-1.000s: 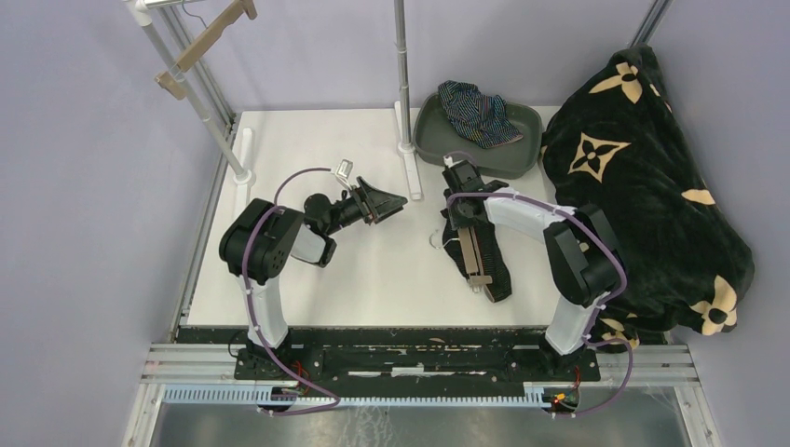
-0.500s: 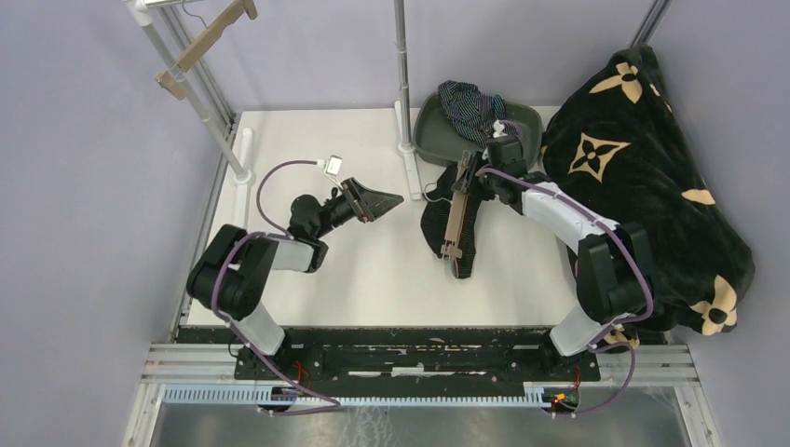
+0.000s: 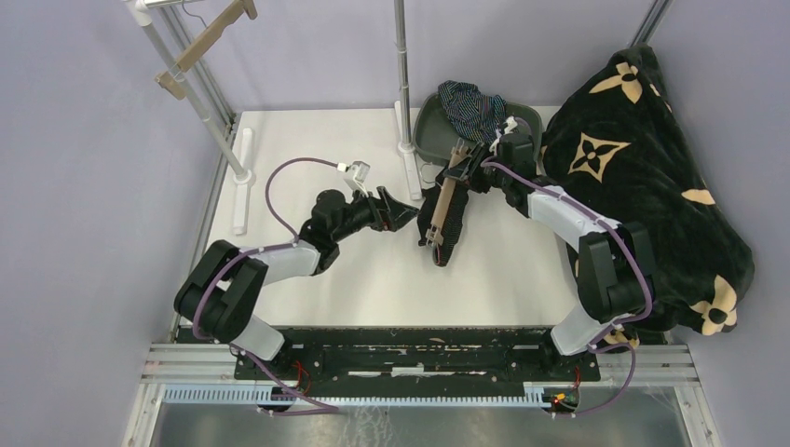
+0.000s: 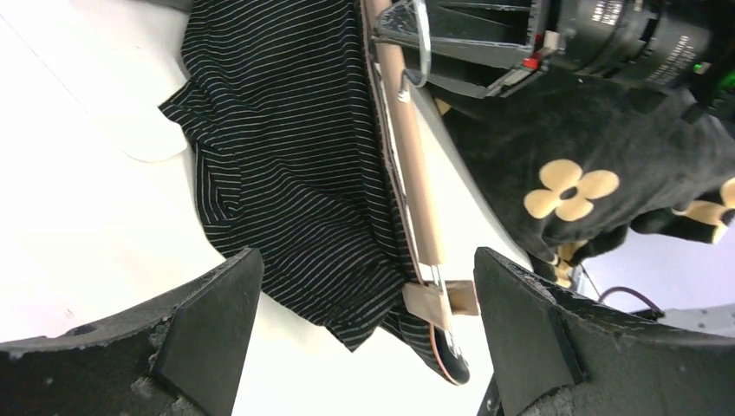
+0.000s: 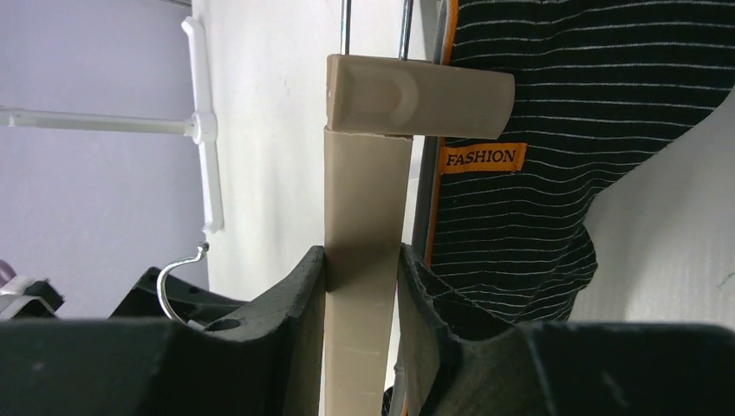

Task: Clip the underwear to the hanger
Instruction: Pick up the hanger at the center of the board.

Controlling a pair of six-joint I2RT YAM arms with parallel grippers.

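Fingers (image 5: 295,295) of right gripper (image 5: 362,260) pinching bar of tan hanger (image 5: 367,182); black pinstriped underwear (image 4: 286,156) hanging along hanger, over table (image 3: 317,140) middle; left gripper (image 4: 364,269) jaws spread wide, just beside underwear lower end, not touching; navy underwear (image 3: 470,104) lying in grey bin (image 3: 429,130) behind.

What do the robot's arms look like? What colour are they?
The left arm and right arm have white tubes between chunky black joints. A purple cable loops along each. The left tool and right tool are black, with two wedge-shaped fingers.
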